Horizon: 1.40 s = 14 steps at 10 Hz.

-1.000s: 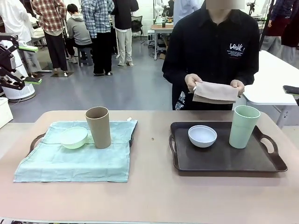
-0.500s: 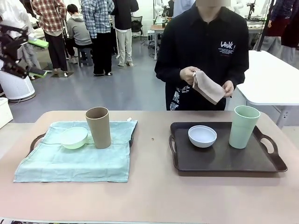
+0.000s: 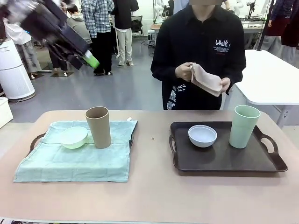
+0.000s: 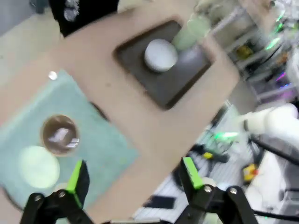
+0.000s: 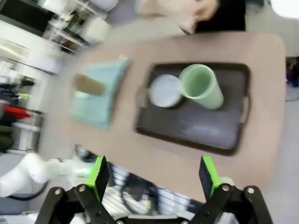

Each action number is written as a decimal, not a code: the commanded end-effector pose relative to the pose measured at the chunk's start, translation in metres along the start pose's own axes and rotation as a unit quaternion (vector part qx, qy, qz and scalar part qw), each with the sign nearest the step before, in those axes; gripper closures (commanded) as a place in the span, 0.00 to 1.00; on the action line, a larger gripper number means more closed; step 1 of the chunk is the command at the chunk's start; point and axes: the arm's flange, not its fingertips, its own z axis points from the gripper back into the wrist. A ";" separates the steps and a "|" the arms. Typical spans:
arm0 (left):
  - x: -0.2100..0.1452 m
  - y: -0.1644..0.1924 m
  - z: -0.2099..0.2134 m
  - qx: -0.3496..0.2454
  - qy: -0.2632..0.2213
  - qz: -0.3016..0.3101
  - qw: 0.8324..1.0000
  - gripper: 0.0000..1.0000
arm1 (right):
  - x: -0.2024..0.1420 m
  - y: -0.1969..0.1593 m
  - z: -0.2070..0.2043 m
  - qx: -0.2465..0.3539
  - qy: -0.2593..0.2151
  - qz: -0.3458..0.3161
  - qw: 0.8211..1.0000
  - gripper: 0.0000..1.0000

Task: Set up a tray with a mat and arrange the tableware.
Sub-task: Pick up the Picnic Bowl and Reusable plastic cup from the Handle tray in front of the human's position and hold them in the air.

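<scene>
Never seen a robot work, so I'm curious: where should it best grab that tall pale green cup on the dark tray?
Likely the side wall of the pale green cup, about mid-height, with the right gripper coming level from the robot's right. It stands upright, round and handleless, and the whitish-blue bowl sits apart on its other side.

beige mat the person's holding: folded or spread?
Folded: the beige mat is doubled over, stacked layers showing, not yet on the dark tray.

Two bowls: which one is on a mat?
The light green bowl, on the teal mat beside the tan cup. The whitish-blue bowl sits on the bare dark tray.
</scene>
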 end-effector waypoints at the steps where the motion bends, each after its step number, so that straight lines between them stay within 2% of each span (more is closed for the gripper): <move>1: -0.013 0.014 0.032 -0.051 -0.021 0.069 0.996 0.00 | 0.008 -0.005 -0.043 -0.113 0.099 -0.025 0.988 0.00; 2: -0.013 0.014 0.032 -0.051 -0.021 0.069 0.996 0.00 | 0.000 0.000 0.000 0.000 0.000 0.000 1.000 0.00; 3: -0.013 0.014 0.032 -0.051 -0.021 0.069 0.996 0.00 | 0.000 0.000 0.000 0.000 0.000 0.000 1.000 0.00; 4: 0.000 0.006 0.001 -0.017 -0.006 0.022 1.000 0.00 | 0.000 0.000 0.000 0.000 0.000 0.000 1.000 0.00; 5: 0.007 -0.013 0.001 0.029 0.017 -0.024 0.999 0.00 | 0.009 -0.001 -0.016 -0.051 0.021 0.008 0.998 0.00; 6: 0.032 -0.031 -0.018 0.029 0.024 -0.041 0.998 0.00 | 0.035 -0.003 -0.017 -0.001 0.020 0.134 0.991 0.00; 7: 0.062 -0.045 -0.046 0.019 0.047 -0.048 0.998 0.00 | 0.065 -0.010 -0.028 0.031 0.033 0.205 0.978 0.00; 9: 0.117 -0.066 -0.105 0.024 0.082 -0.034 0.996 0.00 | 0.113 -0.035 -0.057 0.044 0.072 0.285 0.955 0.00; 10: 0.137 -0.076 -0.128 -0.016 0.056 -0.046 0.997 0.00 | 0.127 -0.050 -0.065 0.106 0.072 0.336 0.933 0.00; 11: 0.149 -0.088 -0.149 -0.057 0.037 -0.062 0.996 0.00 | 0.135 -0.069 -0.073 0.164 0.078 0.349 0.919 0.00; 12: 0.101 -0.080 -0.124 -0.006 0.066 -0.053 0.996 0.00 | 0.140 -0.080 -0.079 0.213 0.050 0.313 0.924 0.00; 13: 0.101 -0.080 -0.124 -0.006 0.066 -0.053 0.996 0.00 | 0.121 -0.043 -0.089 0.085 0.072 0.332 0.937 0.00; 14: 0.101 -0.080 -0.124 -0.006 0.066 -0.053 0.996 0.00 | 0.121 -0.043 -0.089 0.085 0.072 0.332 0.937 0.00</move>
